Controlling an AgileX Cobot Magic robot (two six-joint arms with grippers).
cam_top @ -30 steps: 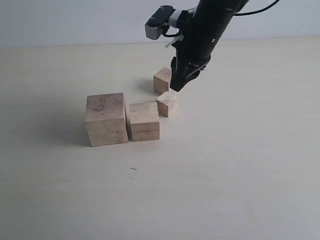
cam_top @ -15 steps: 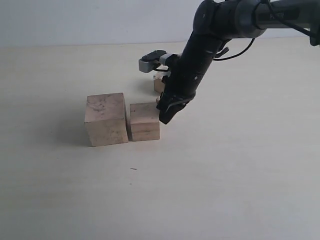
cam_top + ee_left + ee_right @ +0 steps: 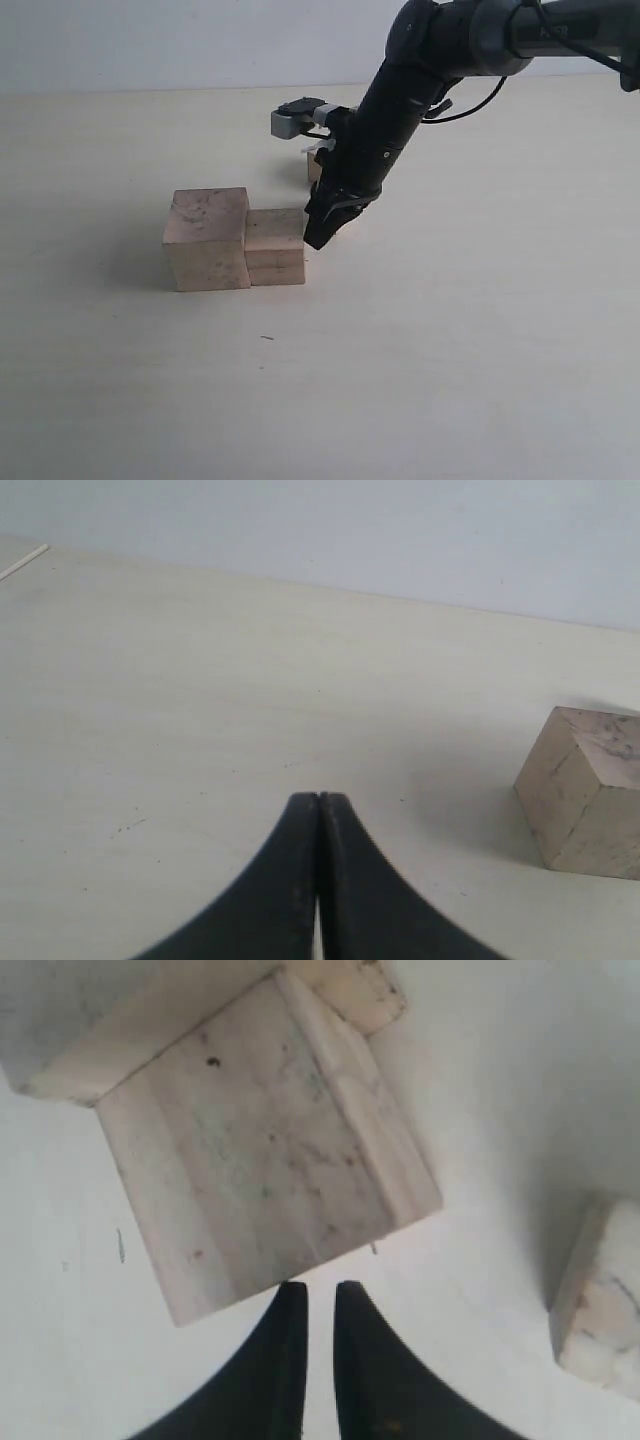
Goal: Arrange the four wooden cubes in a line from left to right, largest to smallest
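Note:
The largest cube and the second cube stand side by side, touching. My right gripper is at the second cube's right side, fingertips against it, shut apart from a thin slit and holding nothing. In the right wrist view the second cube fills the middle just beyond the gripper, and a smaller cube lies off to one side. A sliver of one small cube shows behind the arm; the other is hidden. My left gripper is shut and empty, with the largest cube off to one side.
The pale tabletop stretches bare in front and to the right of the cubes. A pale wall bounds the far edge. The right arm reaches in from the upper right above the small cubes.
My right gripper came down and to the left, covering the small cube, and pushed the second cube left against the largest. Both big cubes shifted slightly left.

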